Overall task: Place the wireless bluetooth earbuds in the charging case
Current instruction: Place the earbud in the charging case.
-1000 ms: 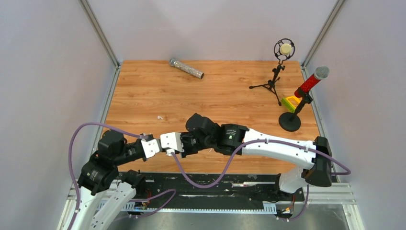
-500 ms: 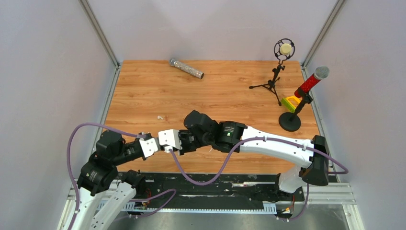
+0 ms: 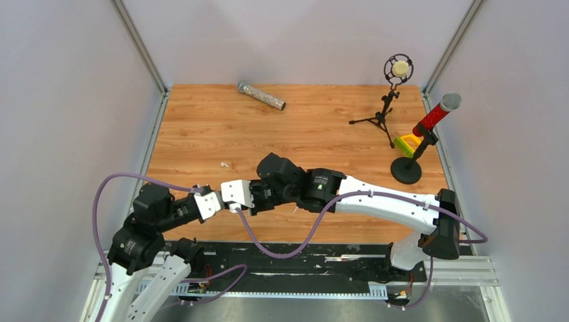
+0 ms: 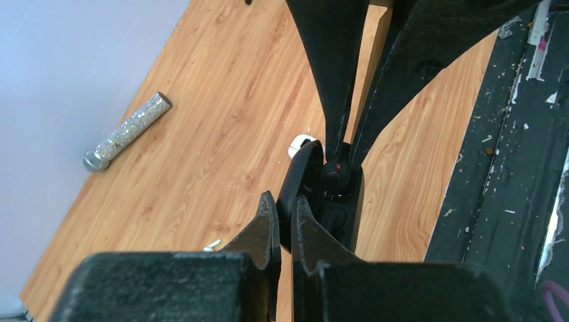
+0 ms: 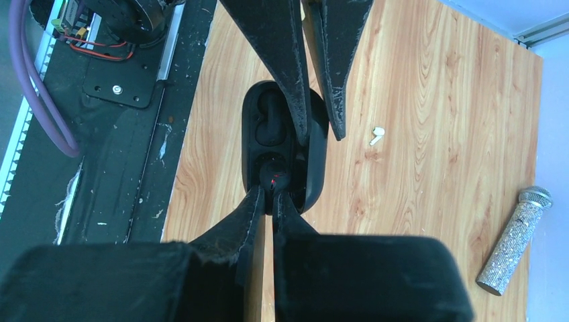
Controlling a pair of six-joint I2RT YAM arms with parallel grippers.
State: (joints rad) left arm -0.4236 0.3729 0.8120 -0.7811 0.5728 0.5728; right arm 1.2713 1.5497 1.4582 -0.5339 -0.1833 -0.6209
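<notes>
The black charging case (image 5: 253, 144) is held open well above the wooden table, its lid (image 4: 300, 176) standing up. My left gripper (image 4: 282, 201) is shut on that lid; in the right wrist view its fingers (image 5: 295, 100) come down from the top. My right gripper (image 5: 272, 191) is shut on the black earbud (image 5: 275, 176), which shows a red light and sits at the case's near well. From the left wrist the same earbud (image 4: 336, 169) shows under the right gripper (image 4: 339, 153). A small whitish round piece (image 4: 300, 142), seemingly the other earbud, lies just beyond the lid. In the top view both grippers meet (image 3: 262, 194) and hide the case.
A glittery silver microphone (image 3: 262, 96) lies at the back left. A tripod stand with a mic (image 3: 388, 100), a red microphone on a round base (image 3: 429, 127) and a yellow-green block (image 3: 406, 144) stand at the right. A white fleck (image 3: 225, 164) lies behind the grippers. A black strip (image 3: 302, 258) borders the near edge.
Both wrists have shifted together slightly to the left and away from the bases. The grips have not changed.
</notes>
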